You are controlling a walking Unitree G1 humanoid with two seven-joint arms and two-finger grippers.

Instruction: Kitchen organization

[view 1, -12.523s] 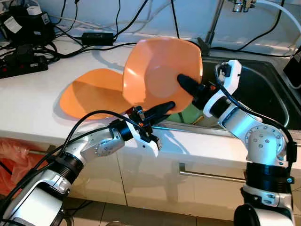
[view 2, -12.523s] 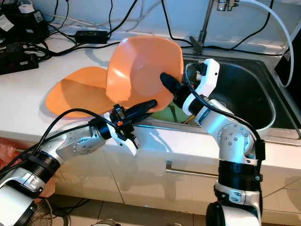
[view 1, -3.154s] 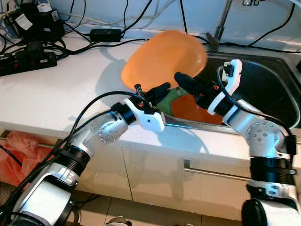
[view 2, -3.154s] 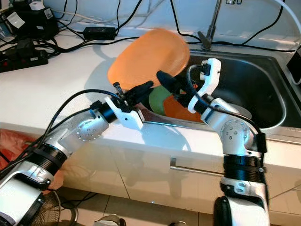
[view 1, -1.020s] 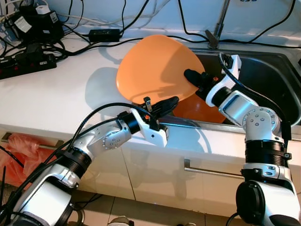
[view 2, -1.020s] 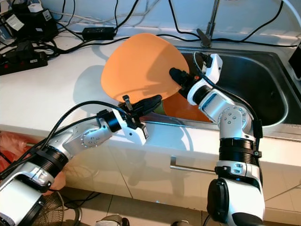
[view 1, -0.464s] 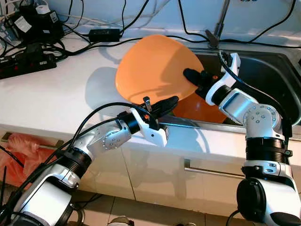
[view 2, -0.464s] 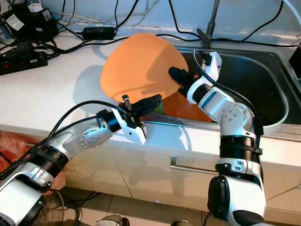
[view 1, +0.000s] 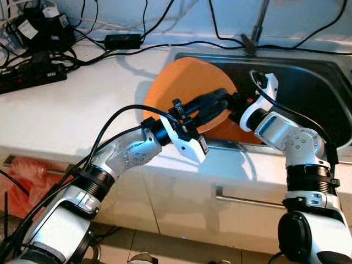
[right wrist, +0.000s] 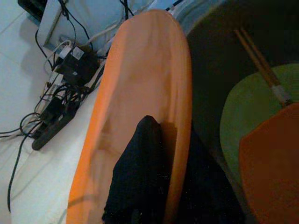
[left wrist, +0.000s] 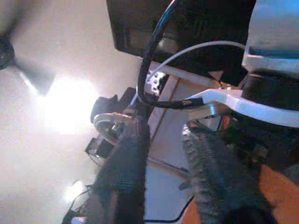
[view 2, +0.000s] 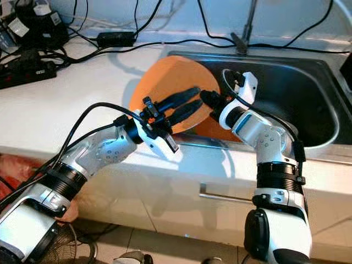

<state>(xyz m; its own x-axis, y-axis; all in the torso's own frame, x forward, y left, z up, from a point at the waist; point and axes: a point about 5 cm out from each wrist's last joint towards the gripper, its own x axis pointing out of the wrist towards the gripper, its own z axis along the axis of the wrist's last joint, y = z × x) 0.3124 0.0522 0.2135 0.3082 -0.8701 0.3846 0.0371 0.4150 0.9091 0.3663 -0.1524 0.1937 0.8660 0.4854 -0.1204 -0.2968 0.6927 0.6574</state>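
A large orange plate stands tilted on edge at the sink's left rim, leaning over the basin. My right gripper is shut on its rim, and in the right wrist view the plate's edge runs between the black fingers. My left gripper reaches across the front of the plate, open, with nothing between its fingers. A second orange plate lies in the basin below, beside a green plate.
The steel sink takes up the right side, with the faucet base behind it. Chopsticks lie in the basin. Power strips and cables crowd the back left of the white counter.
The orange plate has dropped lower and shifted right over the sink. My left gripper has risen from under the plate's bottom edge to across its face.
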